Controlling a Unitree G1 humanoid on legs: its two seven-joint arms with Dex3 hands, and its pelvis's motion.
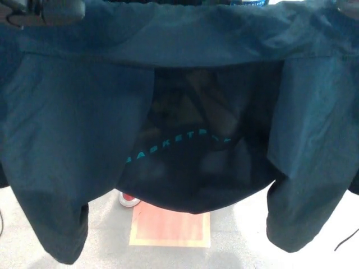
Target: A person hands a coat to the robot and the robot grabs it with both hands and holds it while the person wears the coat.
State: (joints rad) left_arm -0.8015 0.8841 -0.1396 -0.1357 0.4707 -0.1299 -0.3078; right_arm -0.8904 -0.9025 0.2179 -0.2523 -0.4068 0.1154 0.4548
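A dark teal coat (73,129) hangs spread across nearly the whole head view, its inside facing me. The darker mesh lining (207,168) in the middle carries an arc of teal letters (179,141). Both front panels hang down at the left and the right (311,168). My left hand (51,10) shows as a blurred dark shape at the top left corner, right at the coat's upper edge. Whether it grips the cloth cannot be made out. My right hand just shows at the top right corner. Under the coat's hem is a person's red and white shoe (129,199).
Below the coat lies a pale grey floor (235,246) with an orange-pink rectangular mat (171,228). A thin dark cable (346,241) runs at the bottom right. The coat blocks everything behind it.
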